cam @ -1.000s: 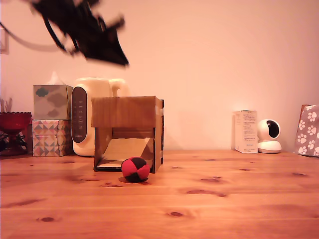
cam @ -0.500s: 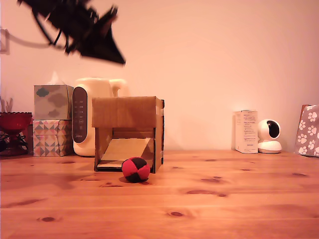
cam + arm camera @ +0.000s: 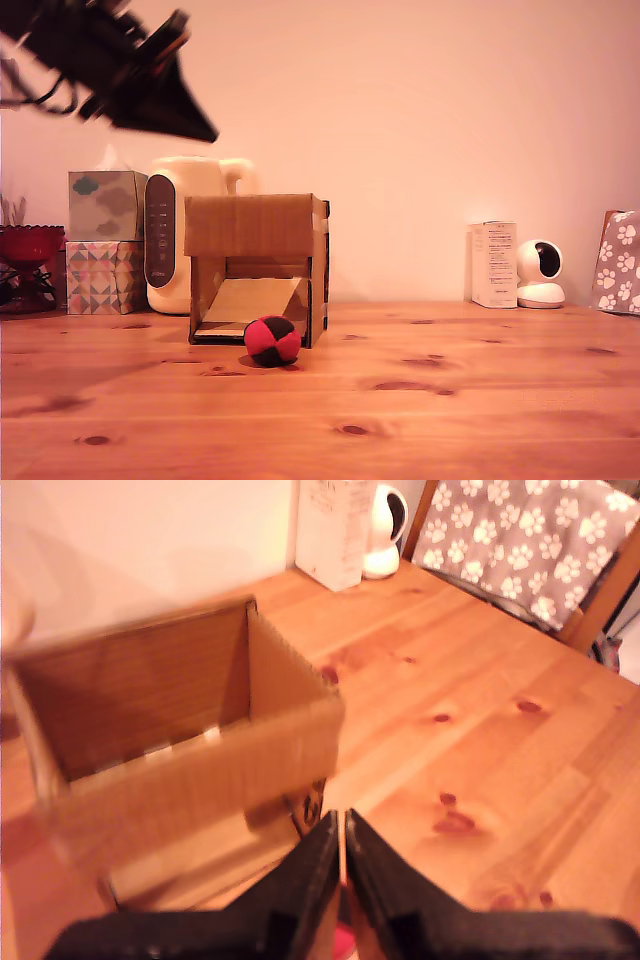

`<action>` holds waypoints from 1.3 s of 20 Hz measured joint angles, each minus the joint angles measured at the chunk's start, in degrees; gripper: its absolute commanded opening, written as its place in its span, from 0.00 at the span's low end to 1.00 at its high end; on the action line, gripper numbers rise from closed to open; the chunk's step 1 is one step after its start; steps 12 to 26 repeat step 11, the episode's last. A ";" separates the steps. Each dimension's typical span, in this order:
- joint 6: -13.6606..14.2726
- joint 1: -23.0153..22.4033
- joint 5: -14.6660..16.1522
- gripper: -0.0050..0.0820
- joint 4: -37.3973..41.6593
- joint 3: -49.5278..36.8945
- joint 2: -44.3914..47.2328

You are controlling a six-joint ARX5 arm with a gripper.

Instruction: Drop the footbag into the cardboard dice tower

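Observation:
The footbag (image 3: pixel 272 341), a small red and black ball, rests on the wooden table (image 3: pixel 450 400) just in front of the cardboard dice tower (image 3: pixel 255 265). The tower's low front opening shows a slanted ramp. My gripper (image 3: pixel 200 130) is a blurred black shape high at the exterior view's left, above and left of the tower. In the wrist view my gripper (image 3: pixel 342 825) is shut with nothing between its fingers. It looks down past the tower's open top (image 3: pixel 200 770). A sliver of the red footbag (image 3: pixel 346 943) shows below the fingers.
Two patterned tissue boxes (image 3: pixel 105 240), a cream appliance (image 3: pixel 185 230) and a red bowl (image 3: pixel 28 243) stand behind and left of the tower. A white carton (image 3: pixel 493 263), a small white camera (image 3: pixel 541 272) and paw-print fabric (image 3: pixel 618 262) are at the back right.
The arm has swung toward the exterior view's left and slightly lower. The footbag and tower have not moved.

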 measured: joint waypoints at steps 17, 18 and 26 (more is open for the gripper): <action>-4.59 6.49 -0.74 0.04 14.36 -26.53 -19.17; -4.59 6.49 -0.74 0.04 14.36 -26.53 -19.17; -4.59 6.49 -0.74 0.04 14.36 -26.53 -19.17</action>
